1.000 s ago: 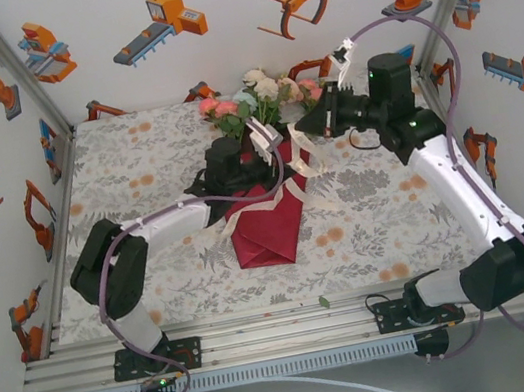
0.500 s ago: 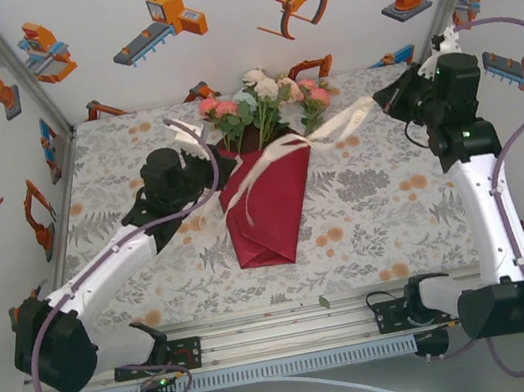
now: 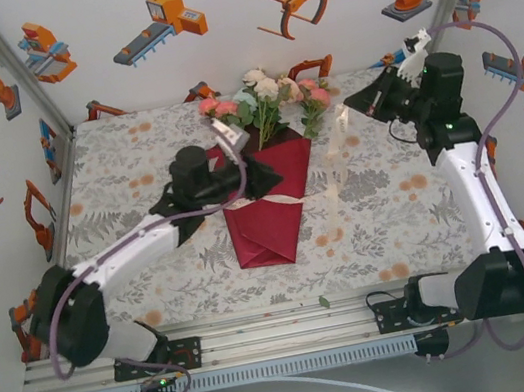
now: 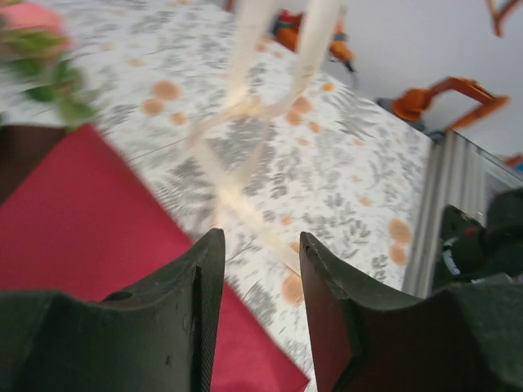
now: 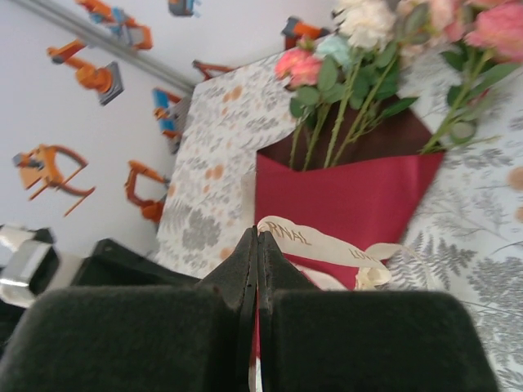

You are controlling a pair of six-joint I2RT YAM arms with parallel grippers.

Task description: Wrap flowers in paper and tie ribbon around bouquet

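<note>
Black fingers (image 4: 192, 318) of the left end effector (image 3: 256, 172) stand well apart with nothing gripped between them. In the top view it sits over the upper left edge of the bouquet (image 3: 267, 210), which lies on the leaf-patterned surface (image 3: 125, 169). In the left wrist view the crimson paper (image 4: 90, 245) spreads below and to the left of this end effector, passing under its left finger. The cream ribbon (image 4: 245, 196) runs, blurred, over the surface just beyond the open gap, with two strands rising away at the top.

In the top view the narrow end of the paper cone points toward the arm bases. The flowers (image 3: 269, 93), pink, white and pale green, fan out of its wide far end. The ribbon crosses the middle of the cone, leaves its right edge and climbs off the surface to the right end effector (image 3: 367, 102), which hangs to the right of the blooms and apart from them.

In the right wrist view its fingers are pressed flat together on the ribbon. The lettered strip curls out from the tips toward the paper, and the bouquet lies just ahead with its blooms upward.
</note>
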